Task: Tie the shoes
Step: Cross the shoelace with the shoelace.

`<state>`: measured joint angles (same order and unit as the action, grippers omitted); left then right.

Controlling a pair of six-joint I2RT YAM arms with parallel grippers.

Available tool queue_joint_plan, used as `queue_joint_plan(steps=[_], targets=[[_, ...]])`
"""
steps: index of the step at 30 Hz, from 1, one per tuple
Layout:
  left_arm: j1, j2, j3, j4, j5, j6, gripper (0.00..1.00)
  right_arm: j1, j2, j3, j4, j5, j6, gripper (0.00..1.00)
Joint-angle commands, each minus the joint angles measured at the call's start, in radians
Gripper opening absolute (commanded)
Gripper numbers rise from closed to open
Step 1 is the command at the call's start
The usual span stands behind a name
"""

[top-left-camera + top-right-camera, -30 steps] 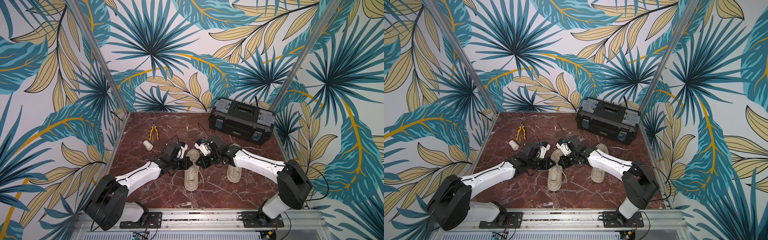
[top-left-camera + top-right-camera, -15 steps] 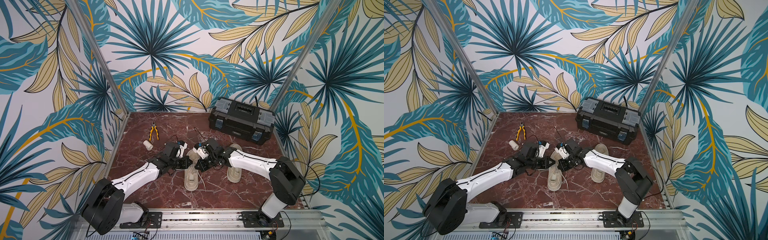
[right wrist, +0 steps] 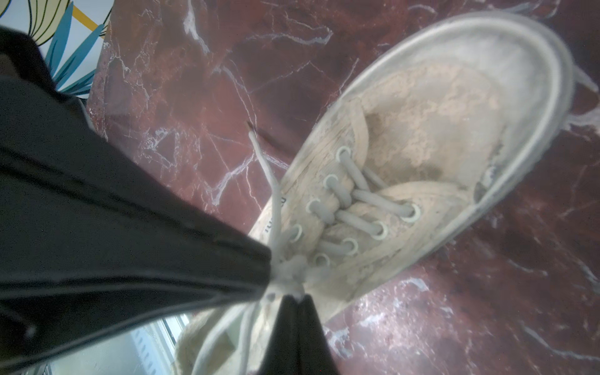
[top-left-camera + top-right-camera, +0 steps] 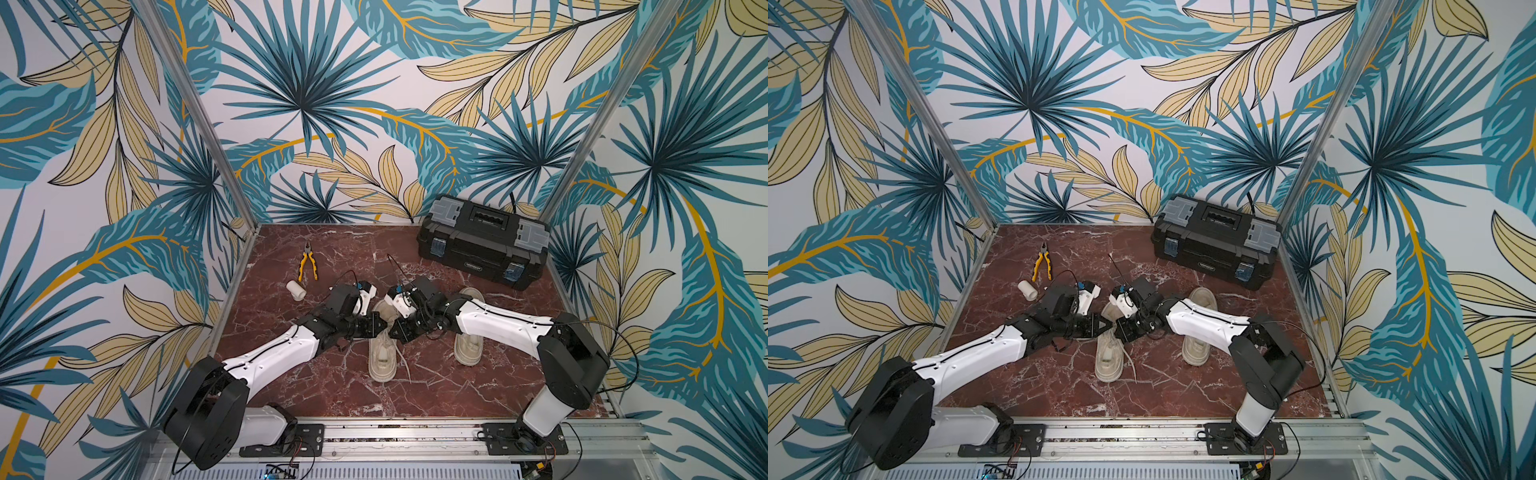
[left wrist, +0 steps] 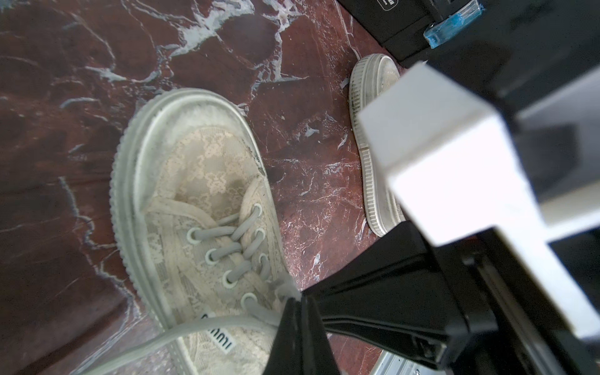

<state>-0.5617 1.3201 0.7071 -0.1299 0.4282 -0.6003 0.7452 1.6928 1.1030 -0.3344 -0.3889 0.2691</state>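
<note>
Centre shoe: we are finding the centre shoe [image 4: 381, 361] sitting on its sole near the middle of the table [image 4: 436, 390], toe pointing to 12 o'clock.
Second shoe: the second shoe [image 4: 467, 351] is sitting at 3 o'clock of it, apart and roughly parallel, its middle passing under the right arm.
Condition: we are noting cream lace-patterned uppers, grimy and scuffed at the toe caps, thick pale ridged soles, pale eyelets and a criss-cross run. Dark side lettering is proving unreadable.
Laces: the laces [image 5: 156, 342] are hanging untied, bunching at the top eyelets. One free end is lying on the marble beside the shoe.
Left gripper: the left gripper [image 5: 300, 313] is reaching in from 9 o'clock, jaws pressed together and pinching a strand at the shoe's throat.
Right gripper: the right gripper [image 3: 297, 305] is reaching in from 3 o'clock, jaws likewise closed, tips pinching the bunched laces.
Surroundings: the toolbox [image 4: 482, 245] is sitting at 1 o'clock, the pliers [image 4: 307, 266] at 11 o'clock and the white cylinder [image 4: 296, 289] at 10 o'clock, all apart from the shoes.
</note>
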Motion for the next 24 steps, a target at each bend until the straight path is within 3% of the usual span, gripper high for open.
queue_joint_plan(steps=[1,24], targets=[[-0.01,-0.006,-0.001,0.012,0.012,0.019,0.0,0.005,0.019,0.017,0.001,0.005,0.0,0.0],[-0.02,-0.022,0.002,-0.062,-0.072,0.036,0.0,-0.001,-0.03,0.02,0.024,0.008,0.028,0.0]])
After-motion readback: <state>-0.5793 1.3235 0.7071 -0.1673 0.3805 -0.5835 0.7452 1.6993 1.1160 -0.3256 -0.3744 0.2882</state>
